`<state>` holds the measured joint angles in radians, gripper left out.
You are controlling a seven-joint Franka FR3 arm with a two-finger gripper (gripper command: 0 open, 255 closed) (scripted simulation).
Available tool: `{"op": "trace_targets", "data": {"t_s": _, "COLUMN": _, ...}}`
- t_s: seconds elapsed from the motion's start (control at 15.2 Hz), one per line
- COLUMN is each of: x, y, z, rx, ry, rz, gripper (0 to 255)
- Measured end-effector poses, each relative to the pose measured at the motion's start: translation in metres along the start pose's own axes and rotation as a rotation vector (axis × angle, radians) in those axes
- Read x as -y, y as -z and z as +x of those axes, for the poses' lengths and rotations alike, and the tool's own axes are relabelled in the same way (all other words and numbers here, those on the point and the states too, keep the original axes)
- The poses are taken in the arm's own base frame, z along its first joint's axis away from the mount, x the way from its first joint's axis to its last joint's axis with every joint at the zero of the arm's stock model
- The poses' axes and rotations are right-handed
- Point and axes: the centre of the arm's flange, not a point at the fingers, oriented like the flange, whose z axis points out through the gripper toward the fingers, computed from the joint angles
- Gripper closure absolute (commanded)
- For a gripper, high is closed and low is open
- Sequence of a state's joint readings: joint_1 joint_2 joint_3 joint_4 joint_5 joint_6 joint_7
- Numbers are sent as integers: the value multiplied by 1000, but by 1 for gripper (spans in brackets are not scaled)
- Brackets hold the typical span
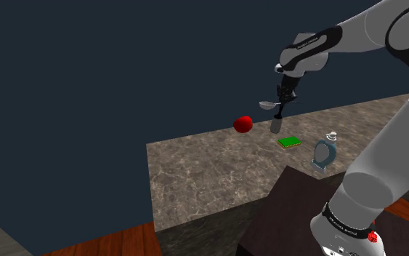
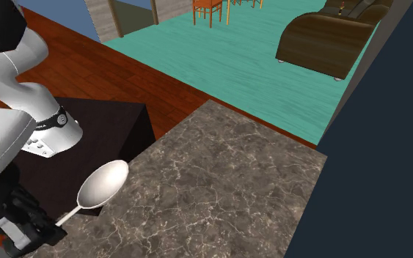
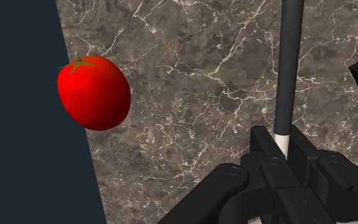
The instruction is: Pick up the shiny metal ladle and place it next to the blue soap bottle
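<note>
Up over the surface: the claw (image 1: 285,104) hangs in the air above the marbled surface (image 1: 195,174), pointing down from the white arm (image 1: 384,33).
Claw's grip: its black fingers (image 3: 263,149) are closed tight on the handle of the ladle (image 1: 268,105). From the wrist view there is no gap on either side of the handle.
Ladle: it is off the surface altogether, carried by the claw. Its pale, shiny bowl sticks out sideways toward the shoulder view's left.
Right under the claw: a short grey thing (image 1: 276,125) stands upright on the surface. I can't make out what it is.
Bowl side of the claw: a red tomato (image 1: 243,124) with a green stalk sits lower down on the surface, close against the dark blue wall (image 1: 86,87) and apart from the grey thing.
Below the claw, nearer the stand: a green pad (image 1: 290,142) lies flat.
Far side from the bowl: the blue soap bottle (image 1: 324,151) with its white top stands upright, farther from the claw than the green pad and near the surface's edge.
Between grey thing and bottle: the green pad, touching neither.
Behind the claw: the dark box stand (image 1: 297,211) sits against the surface.
Well away from the claw: a teal floor (image 2: 234,51), a brown sofa (image 2: 329,37) and an orange chair (image 2: 208,9).
</note>
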<state>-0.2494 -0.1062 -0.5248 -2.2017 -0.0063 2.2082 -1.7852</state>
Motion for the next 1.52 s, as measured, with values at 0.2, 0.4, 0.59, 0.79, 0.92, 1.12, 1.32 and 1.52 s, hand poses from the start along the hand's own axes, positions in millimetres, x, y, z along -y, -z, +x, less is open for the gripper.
{"op": "trace_targets", "data": {"t_s": 0.2, "x": 3, "y": -3, "z": -27, "rx": 0, "ry": 0, "rz": 0, "gripper": 255}}
{"op": "trace_targets", "data": {"t_s": 0.4, "x": 4, "y": -15, "z": -33, "rx": 0, "ry": 1, "rz": 0, "gripper": 255}}
{"op": "trace_targets", "data": {"t_s": 0.59, "x": 6, "y": -32, "z": -34, "rx": -1, "ry": 2, "rz": 1, "gripper": 255}}
{"op": "trace_targets", "data": {"t_s": 0.79, "x": 9, "y": -48, "z": -33, "rx": 0, "ry": 2, "rz": 1, "gripper": 255}}
{"op": "trace_targets", "data": {"t_s": 0.92, "x": 10, "y": -58, "z": -34, "rx": -1, "ry": 2, "rz": 1, "gripper": 255}}
{"op": "trace_targets", "data": {"t_s": 1.12, "x": 11, "y": -75, "z": -34, "rx": 0, "ry": 2, "rz": 1, "gripper": 255}}
{"op": "trace_targets", "data": {"t_s": 1.32, "x": 13, "y": -90, "z": -35, "rx": 0, "ry": 2, "rz": 1, "gripper": 255}}
{"op": "trace_targets", "data": {"t_s": 1.52, "x": 15, "y": -107, "z": -35, "rx": 0, "ry": 2, "rz": 1, "gripper": 255}}
